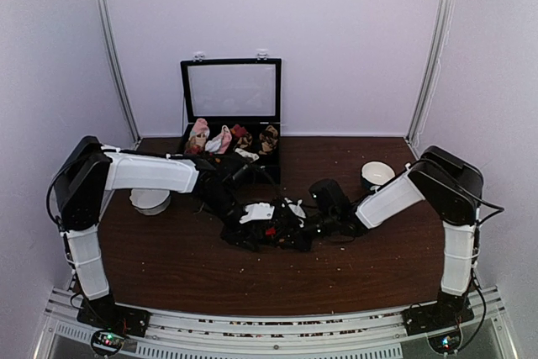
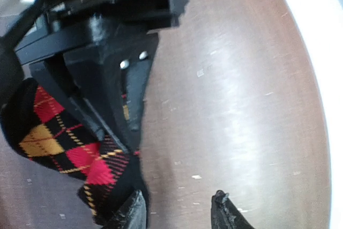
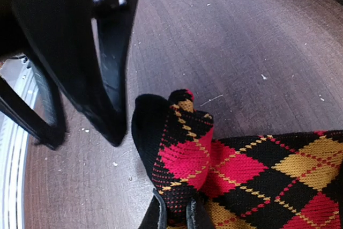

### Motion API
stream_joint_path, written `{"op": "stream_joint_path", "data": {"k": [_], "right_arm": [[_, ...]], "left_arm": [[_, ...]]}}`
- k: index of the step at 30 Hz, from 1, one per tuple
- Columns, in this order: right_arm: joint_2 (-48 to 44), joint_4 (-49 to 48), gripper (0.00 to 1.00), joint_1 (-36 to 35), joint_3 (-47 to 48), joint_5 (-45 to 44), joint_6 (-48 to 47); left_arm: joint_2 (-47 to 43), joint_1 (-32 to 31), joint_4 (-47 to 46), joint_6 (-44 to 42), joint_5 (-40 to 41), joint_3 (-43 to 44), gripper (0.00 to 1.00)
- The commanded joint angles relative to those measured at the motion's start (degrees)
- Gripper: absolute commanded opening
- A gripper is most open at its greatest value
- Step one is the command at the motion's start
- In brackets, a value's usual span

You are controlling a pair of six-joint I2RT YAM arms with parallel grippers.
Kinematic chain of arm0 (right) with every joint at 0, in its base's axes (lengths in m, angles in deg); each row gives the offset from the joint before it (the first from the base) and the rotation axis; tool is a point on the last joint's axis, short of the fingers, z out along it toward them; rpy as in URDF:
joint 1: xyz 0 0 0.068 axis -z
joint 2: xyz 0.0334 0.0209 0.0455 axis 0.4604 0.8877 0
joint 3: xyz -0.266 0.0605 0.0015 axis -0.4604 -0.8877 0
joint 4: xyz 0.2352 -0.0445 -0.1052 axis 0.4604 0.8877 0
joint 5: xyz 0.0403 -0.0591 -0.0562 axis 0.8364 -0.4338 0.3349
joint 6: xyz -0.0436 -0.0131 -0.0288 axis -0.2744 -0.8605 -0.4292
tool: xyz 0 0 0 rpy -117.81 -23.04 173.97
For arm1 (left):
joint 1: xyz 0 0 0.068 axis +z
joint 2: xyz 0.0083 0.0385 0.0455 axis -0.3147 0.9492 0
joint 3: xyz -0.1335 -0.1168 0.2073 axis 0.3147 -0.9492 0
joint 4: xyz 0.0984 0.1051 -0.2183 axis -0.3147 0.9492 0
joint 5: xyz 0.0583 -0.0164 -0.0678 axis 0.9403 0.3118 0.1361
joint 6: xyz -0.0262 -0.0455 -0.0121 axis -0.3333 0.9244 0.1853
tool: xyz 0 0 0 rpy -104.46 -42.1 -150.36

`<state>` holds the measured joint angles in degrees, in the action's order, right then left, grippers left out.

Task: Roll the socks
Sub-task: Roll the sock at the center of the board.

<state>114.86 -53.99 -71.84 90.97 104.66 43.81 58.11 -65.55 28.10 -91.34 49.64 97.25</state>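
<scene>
Right pincer (image 3: 176, 217) is shown almost fully closed at the bottom edge of the right wrist view, and a fold of a black argyle sock (image 3: 225, 170) with red and mustard yellow diamonds is pinched between its fingertips. From that grip the sock is spread toward the lower right of the frame, flat on the dark wooden tabletop (image 3: 241, 36). A bunched black end is raised just above the fingertips, near the frame's centre.

Left pincer (image 2: 177, 214) is seen at the bottom edge of the left wrist view with its jaws parted. Only bare tabletop is visible in the gap, so nothing is held. The sock is found at the lower left of that frame, and its edge appears to be touched by the fingertip (image 2: 131, 213) nearer frame left. The black body of the right pincer is seen over the sock in the upper left.

In the top view both arms are seen bent inward, with the wrists close together at the middle of the frame. The sock is seen there as a dark heap between them; how many socks are in it cannot be told. A black case (image 1: 231, 90) with its lid raised is placed at upper centre, and pink and white sock bundles (image 1: 210, 138) are packed in it. One white bowl (image 1: 150, 201) is set at centre left beside the left arm, and a second white bowl (image 1: 377, 174) at centre right near the right arm.
</scene>
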Motion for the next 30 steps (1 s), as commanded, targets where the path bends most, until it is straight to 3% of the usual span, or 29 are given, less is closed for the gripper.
{"op": "stream_joint_path", "data": {"k": [1, 4, 7, 9, 14, 17, 22, 30], "right_arm": [[6.44, 16.92, 0.0, 1.73, -1.3, -3.47, 0.1], [7.52, 19.18, 0.0, 1.8, 0.33, -2.73, -0.31], [7.61, 22.03, 0.0, 1.87, 1.71, -1.95, -1.06], [7.06, 22.79, 0.0, 1.91, 1.84, -1.9, -1.21], [5.58, 20.87, 0.0, 1.88, -0.02, -1.15, -0.56], [5.54, 20.9, 0.0, 1.9, 0.13, 0.07, -0.36], [5.6, 20.78, 0.0, 1.8, 0.09, 1.27, -0.48], [7.31, 22.86, 0.0, 1.62, 2.26, 2.25, -1.19]], "left_arm": [[0.16, -0.24, -9.98, -2.93, 10.31, -1.31, 0.44], [-0.62, -0.51, -10.26, -3.26, 10.46, 0.05, 0.44], [-1.47, -0.05, -3.3, -1.48, 6.02, 5.44, 0.44], [-1.2, 1.33, -3.96, 1.52, 3.54, 8.52, 0.44], [8.05, 6.62, -7.02, 16.7, 1.75, 19.04, 0.42], [13.57, 6.7, -5.19, 19.01, 3.43, 23.51, 0.42], [16.82, 6.76, -6.52, 23.54, -0.79, 23.23, 0.43], [21.57, 7.03, -6.4, 29.85, -14.59, 26.08, 0.44]]}}
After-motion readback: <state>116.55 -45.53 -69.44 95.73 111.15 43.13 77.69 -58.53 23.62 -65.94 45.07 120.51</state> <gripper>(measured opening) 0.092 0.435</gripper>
